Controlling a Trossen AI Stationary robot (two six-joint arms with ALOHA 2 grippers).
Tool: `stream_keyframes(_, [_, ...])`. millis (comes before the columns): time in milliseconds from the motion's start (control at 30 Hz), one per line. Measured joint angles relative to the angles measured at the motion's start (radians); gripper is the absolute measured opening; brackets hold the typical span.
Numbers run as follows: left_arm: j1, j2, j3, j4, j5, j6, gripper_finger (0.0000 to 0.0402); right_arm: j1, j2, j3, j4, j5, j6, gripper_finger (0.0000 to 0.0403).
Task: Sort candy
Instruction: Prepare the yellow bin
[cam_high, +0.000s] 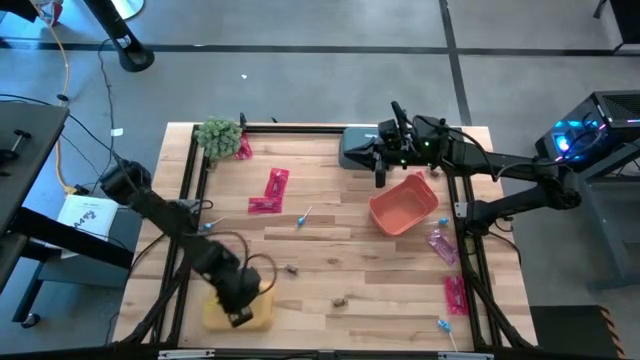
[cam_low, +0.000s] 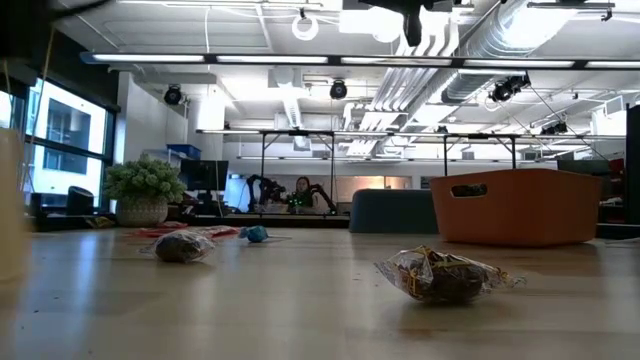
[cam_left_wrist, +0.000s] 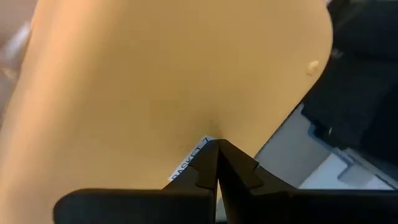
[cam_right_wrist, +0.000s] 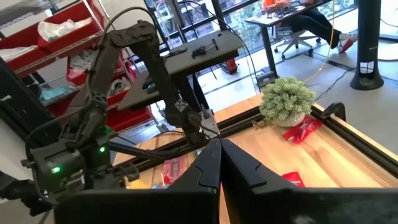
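Observation:
Candy lies scattered on the wooden table: pink-red packets (cam_high: 275, 185) (cam_high: 455, 295), blue-headed lollipops (cam_high: 303, 217) (cam_high: 443, 325) and small brown wrapped pieces (cam_high: 291, 269) (cam_low: 440, 275). My left gripper (cam_high: 238, 312) is shut and points down over the yellow bin (cam_high: 262, 315) at the near left. In the left wrist view its fingertips (cam_left_wrist: 214, 144) stand just over the bin's labelled yellow surface (cam_left_wrist: 155, 81), with nothing seen between them. My right gripper (cam_high: 380, 168) hangs shut and about level, high over the far side between the grey-blue bin (cam_high: 358, 147) and the orange bin (cam_high: 405, 205). My left gripper comes at the yellow bin from above, slanting down, with its shut fingertips right at a white label (cam_left_wrist: 189, 163) on the bin. I cannot tell whether they touch the surface.
A fuzzy green plant ball (cam_high: 220, 135) stands at the far left corner. A black frame (cam_high: 190, 180) runs along the table's edges. The middle of the table holds only loose candy. The left arm (cam_right_wrist: 124, 81) shows across the table in the right wrist view.

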Motion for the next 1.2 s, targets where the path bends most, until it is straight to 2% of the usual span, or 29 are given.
stream_keyframes(300, [0.293, 0.0, -0.002, 0.03, -0.079, 0.339, 0.0, 0.0, -0.022, 0.0, -0.013, -0.039, -0.001, 0.0])
stream_keyframes(400, [0.399, 0.002, -0.004, 0.087, -0.108, 0.446, 0.0, 0.0, -0.042, 0.0, -0.021, -0.041, -0.004, 0.0])
stream_keyframes(600, [0.576, 0.008, -0.007, 0.254, -0.162, 0.565, 0.0, 0.0, -0.078, 0.0, -0.047, -0.041, -0.001, 0.0])
stream_keyframes(667, [0.622, 0.006, -0.002, 0.265, -0.127, 0.573, 0.0, 0.002, -0.08, 0.0, -0.066, -0.041, 0.007, 0.0])
stream_keyframes(767, [0.664, -0.025, 0.043, 0.244, -0.015, 0.585, 0.0, 0.014, -0.072, 0.0, -0.113, -0.041, 0.031, 0.0])
stream_keyframes(833, [0.675, -0.067, 0.086, 0.207, 0.024, 0.611, 0.0, 0.028, -0.061, 0.0, -0.174, -0.042, 0.03, 0.0])
stream_keyframes(900, [0.674, -0.115, 0.118, 0.124, 0.021, 0.631, 0.0, 0.046, -0.036, 0.0, -0.219, -0.048, 0.027, 0.0])
stream_keyframes(1000, [0.652, -0.194, 0.145, -0.052, -0.035, 0.603, 0.0, 0.075, 0.022, -0.001, -0.298, -0.058, 0.026, 0.0])
stream_keyframes(1133, [0.577, -0.284, 0.114, -0.336, -0.115, 0.466, 0.0, 0.108, 0.136, -0.001, -0.372, -0.057, 0.023, 0.0])
stream_keyframes(1200, [0.529, -0.309, 0.079, -0.427, -0.131, 0.373, 0.0, 0.118, 0.201, -0.001, -0.39, -0.057, 0.008, 0.0])
